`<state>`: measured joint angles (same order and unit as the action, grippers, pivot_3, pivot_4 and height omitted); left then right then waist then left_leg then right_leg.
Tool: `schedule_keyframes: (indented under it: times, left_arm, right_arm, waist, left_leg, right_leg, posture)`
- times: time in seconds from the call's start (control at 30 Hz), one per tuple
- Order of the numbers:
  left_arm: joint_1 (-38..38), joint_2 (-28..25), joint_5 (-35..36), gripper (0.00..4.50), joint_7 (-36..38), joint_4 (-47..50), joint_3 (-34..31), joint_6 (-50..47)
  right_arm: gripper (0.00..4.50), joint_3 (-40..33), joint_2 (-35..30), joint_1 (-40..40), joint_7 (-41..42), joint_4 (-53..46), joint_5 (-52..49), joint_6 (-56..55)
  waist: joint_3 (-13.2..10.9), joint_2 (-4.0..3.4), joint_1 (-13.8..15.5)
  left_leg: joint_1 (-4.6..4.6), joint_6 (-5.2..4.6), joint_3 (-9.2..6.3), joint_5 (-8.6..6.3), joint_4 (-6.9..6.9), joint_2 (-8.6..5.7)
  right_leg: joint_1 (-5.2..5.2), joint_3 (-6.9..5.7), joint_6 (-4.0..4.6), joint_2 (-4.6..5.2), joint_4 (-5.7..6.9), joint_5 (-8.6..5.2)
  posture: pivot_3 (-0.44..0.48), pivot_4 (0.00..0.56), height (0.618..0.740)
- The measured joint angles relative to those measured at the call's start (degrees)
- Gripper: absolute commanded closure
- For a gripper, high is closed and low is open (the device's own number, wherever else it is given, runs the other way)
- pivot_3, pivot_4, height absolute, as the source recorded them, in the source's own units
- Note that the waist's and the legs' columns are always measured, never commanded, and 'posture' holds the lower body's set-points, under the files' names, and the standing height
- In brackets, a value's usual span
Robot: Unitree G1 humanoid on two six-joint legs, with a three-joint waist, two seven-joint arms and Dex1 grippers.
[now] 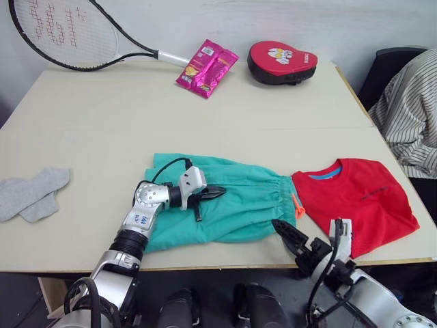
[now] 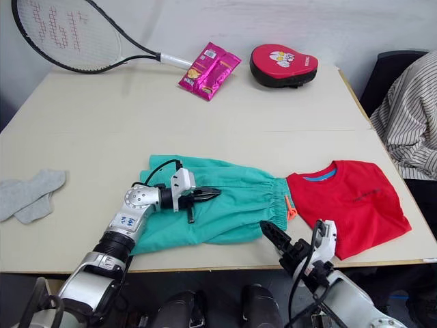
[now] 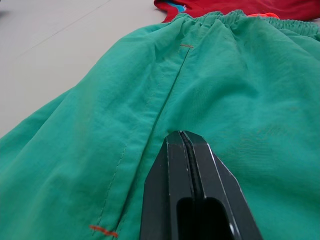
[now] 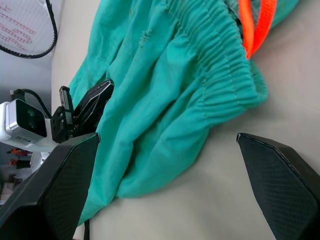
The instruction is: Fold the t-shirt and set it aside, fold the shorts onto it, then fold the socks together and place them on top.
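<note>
The shorts (image 1: 225, 201) lie mid-table beside the folded t-shirt (image 1: 358, 198); our left gripper (image 1: 213, 193) rests closed on them, our right gripper (image 1: 290, 237) gapes wide near the waistband. We risk bunching the slippery cloth.

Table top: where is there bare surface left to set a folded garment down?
Widest free patch: the beige table middle, between the tennis racket, pink snack packet and red padded mitt at the back and the teal-green cloth shorts in front. Another lies between the light grey socks and the shorts. The front right is crowded by the bright red t-shirt.
</note>
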<state>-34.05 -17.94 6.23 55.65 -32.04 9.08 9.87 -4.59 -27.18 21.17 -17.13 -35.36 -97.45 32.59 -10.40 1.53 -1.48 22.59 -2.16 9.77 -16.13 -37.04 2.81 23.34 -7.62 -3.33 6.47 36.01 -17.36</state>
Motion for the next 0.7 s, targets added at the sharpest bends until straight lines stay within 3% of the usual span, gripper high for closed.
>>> schedule_keyframes:
  times: [0.13, 0.33, 0.43, 0.7]
  left_arm:
    - [-0.1, -0.1, -0.1, 4.50, -0.4, -0.8, -0.2, -0.5]
    - [-0.4, 0.1, 0.4, 4.50, 2.0, -2.6, -0.2, 0.0]
    - [-0.4, 0.3, 0.8, 4.50, 4.0, -2.7, -0.1, 0.0]
    - [-0.3, 0.5, 2.6, 4.50, 3.9, -2.1, -1.8, -2.0]
  right_arm:
    - [0.01, 2.6, 6.7, -6.5, -1.2, 3.7, 5.2, -0.9]
    - [0.01, 4.5, 14.2, -17.1, -2.3, 11.2, 15.9, -2.6]
    - [0.62, 4.6, 17.0, -21.3, -1.6, 15.3, 21.3, -3.6]
    - [3.39, 4.1, 20.3, -24.6, 5.3, 19.8, 35.2, -7.7]
  waist:
    - [0.1, 0.19, -0.3]
    - [0.8, -0.13, -0.3]
    - [1.0, -0.20, -0.1]
    - [1.0, -0.23, -0.1]
  left_leg:
    - [-0.19, -0.02, 0.01, 0.03, 0.04, 0.09]
    - [-0.34, 0.06, 0.01, 0.08, 0.54, 0.11]
    - [-0.34, 0.06, 0.02, 0.11, 0.62, 0.06]
    - [0.00, -0.02, 0.06, 0.21, 0.62, -0.07]
  right_leg:
    - [-0.21, 0.01, 0.17, -0.03, -0.25, 0.20]
    - [-0.35, 0.03, 0.28, -0.12, -0.82, 0.38]
    - [-0.32, 0.02, 0.17, -0.12, -0.82, 0.45]
    - [0.11, 0.05, 0.07, -0.03, -0.55, 0.51]
  posture:
    - [0.000, 0.150, 0.740]
    - [0.000, 0.150, 0.740]
    - [0.000, 0.150, 0.740]
    - [0.000, 0.150, 0.740]
